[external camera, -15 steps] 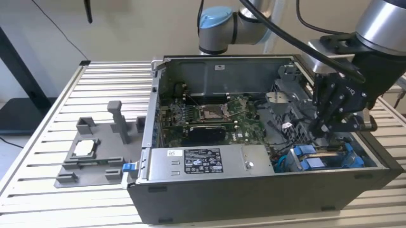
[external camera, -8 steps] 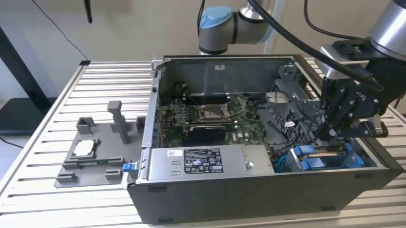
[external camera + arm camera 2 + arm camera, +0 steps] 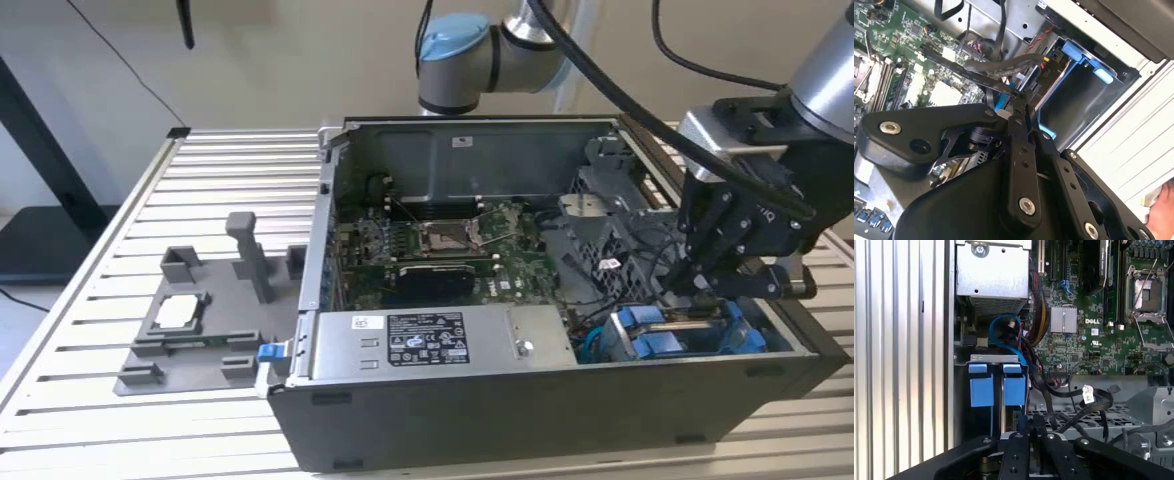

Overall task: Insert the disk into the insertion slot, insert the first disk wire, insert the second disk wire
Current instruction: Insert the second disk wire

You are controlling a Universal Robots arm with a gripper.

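While the gripper (image 3: 711,283) hangs over the insertion slot (image 3: 687,330), fingers pressed together, apparently pinching a black wire (image 3: 1004,65); the disk (image 3: 1008,407) seems seated edge-up between blue fittings.

A white and black sticker (image 3: 427,338) sits on the grey power box (image 3: 534,335), at 6 o'clock from the green board (image 3: 521,250). Its print is too small to read. In the first wrist view, white letters (image 3: 1091,320) stand on the board, and a small white tag (image 3: 1087,394) hangs on a black cable (image 3: 1074,390).

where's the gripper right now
In the exterior view the gripper hangs on that view's right, inside the open computer case, just above the insertion slot with its blue fittings.
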